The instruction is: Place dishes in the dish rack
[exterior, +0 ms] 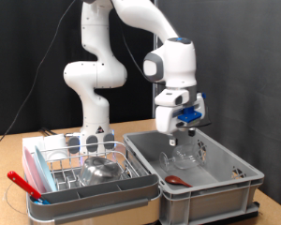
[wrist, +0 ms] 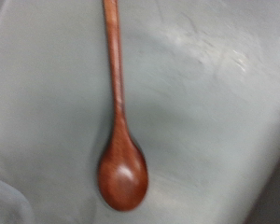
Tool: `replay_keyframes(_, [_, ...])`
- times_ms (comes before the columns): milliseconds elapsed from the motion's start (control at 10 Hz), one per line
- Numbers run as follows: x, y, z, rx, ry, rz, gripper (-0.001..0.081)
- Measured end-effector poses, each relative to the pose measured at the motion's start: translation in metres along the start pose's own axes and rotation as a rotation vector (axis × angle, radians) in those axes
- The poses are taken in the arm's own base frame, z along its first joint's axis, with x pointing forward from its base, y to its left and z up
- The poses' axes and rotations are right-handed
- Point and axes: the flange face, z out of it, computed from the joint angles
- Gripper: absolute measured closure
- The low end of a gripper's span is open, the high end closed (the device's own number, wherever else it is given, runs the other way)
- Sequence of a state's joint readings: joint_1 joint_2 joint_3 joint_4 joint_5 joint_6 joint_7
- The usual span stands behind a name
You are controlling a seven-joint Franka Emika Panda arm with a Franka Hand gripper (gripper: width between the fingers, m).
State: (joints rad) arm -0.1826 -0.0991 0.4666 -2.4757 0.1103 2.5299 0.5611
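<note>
Down in the grey crate (exterior: 236,167) beside the dish rack (exterior: 56,161), gripper (exterior: 183,138) fully open near a clear glass cup (exterior: 183,154), likely light, slippery, fragile, best taken at the rim; steel bowl (exterior: 103,171) already in the rack; wooden spoon (wrist: 119,140) close below.

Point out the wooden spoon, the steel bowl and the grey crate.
wooden spoon (wrist: 122,175): wrist view, on the spoon's bowl end.
steel bowl (exterior: 101,171): exterior view, on its shiny inside, in the dish rack.
grey crate (exterior: 214,197): exterior view, on its front wall.
</note>
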Motion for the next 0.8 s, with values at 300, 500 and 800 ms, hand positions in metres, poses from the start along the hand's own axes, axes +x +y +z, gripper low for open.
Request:
replay_keyframes(300, [-0.002,-0.023,-0.003,0.02,-0.003,-0.03,-0.0005])
replay_keyframes(500, [-0.003,-0.019,0.001,0.004,-0.008,-0.023,-0.0005])
replay_keyframes(800, [-0.005,-0.017,0.035,-0.067,-0.01,0.003,-0.0005])
